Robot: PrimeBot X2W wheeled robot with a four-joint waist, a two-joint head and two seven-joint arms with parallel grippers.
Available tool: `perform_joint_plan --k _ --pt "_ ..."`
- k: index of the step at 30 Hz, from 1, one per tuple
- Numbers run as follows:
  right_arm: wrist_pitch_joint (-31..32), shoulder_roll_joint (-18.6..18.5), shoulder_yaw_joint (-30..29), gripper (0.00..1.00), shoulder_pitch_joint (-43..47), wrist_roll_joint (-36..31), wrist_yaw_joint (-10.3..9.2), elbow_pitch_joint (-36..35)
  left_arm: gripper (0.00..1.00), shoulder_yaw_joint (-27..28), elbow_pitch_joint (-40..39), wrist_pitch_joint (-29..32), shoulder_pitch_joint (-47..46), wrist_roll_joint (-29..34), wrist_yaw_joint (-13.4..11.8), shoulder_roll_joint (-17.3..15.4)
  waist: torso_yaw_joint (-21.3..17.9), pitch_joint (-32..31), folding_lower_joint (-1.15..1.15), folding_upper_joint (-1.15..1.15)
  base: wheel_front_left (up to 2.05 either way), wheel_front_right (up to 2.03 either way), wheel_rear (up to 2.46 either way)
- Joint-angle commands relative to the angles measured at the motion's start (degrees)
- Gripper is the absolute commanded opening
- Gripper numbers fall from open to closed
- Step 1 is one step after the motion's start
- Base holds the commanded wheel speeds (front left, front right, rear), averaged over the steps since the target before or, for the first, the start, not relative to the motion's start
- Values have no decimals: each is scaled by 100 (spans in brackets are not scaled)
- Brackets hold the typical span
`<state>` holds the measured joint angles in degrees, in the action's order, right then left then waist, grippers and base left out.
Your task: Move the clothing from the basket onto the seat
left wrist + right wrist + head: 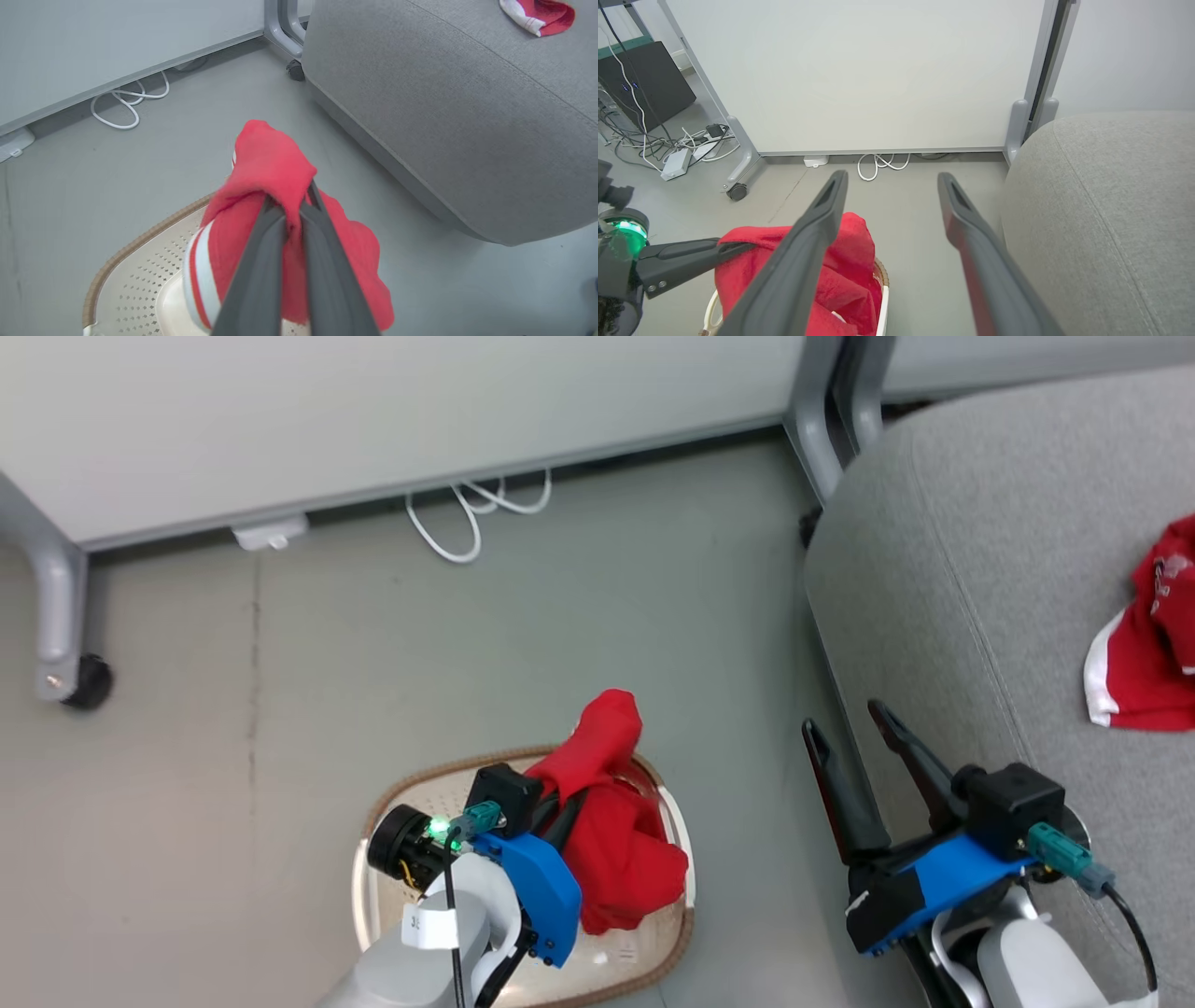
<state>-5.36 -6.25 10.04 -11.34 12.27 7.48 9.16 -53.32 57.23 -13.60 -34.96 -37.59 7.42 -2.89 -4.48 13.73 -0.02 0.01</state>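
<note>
Low in the left wrist view the left pincer (290, 198) pinches a bunched fold of the red garment (266, 158), soft, light and likely to trail, seemingly part-lifted over the basket (135, 284); the right pincer (845, 719) stands spread by the seat (934, 569).

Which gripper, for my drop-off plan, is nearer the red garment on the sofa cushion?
Right. The right gripper is open beside the sofa cushion bearing that garment; the left gripper is farther off, over the basket, shut on the other garment.
</note>
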Motion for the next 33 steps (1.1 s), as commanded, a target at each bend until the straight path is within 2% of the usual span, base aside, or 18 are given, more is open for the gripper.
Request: perform_joint_plan --k 1,14,23,33 --pt "15 12 -33 100 148 11 3 24 0 -62 -61 -51 -36 -48 9 2 315 -465 2 -1 0 0 0" --pt "226 128 -210 100 719 50 2 -79 0 -469 -783 -161 -611 -361 9 -1 773 -1156 2 -1 0 0 0" --pt "239 205 -154 100 851 87 3 -75 0 -558 -1410 -165 -1036 -607 -22 1 826 -1365 2 -1 0 0 0" --pt "219 276 -52 100 852 106 3 -21 0 -813 -1632 -167 -1476 -885 -162 0 802 -1459 2 -1 0 0 0"
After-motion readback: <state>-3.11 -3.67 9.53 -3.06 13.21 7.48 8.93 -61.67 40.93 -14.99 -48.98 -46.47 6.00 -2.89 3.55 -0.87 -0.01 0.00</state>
